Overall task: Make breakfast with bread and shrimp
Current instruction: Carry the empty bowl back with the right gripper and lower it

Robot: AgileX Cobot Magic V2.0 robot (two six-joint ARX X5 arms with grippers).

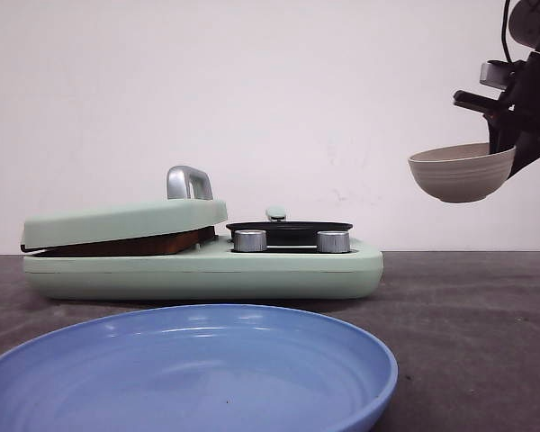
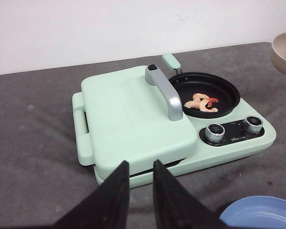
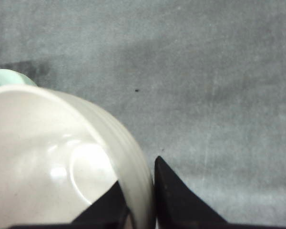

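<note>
While right claw (image 3: pixel 140 200) pinches bowl (image 1: pixel 461 171) aloft, shrimp (image 2: pixel 201 102) in pan (image 2: pixel 207 93).

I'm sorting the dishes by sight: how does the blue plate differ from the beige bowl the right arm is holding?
The blue plate is wide and shallow; the beige bowl is narrower and deep, with ribbed sides. The plate rests on the table in front of the green cooker; the bowl hangs in the air, the right gripper pinching its rim. Both look empty.
</note>
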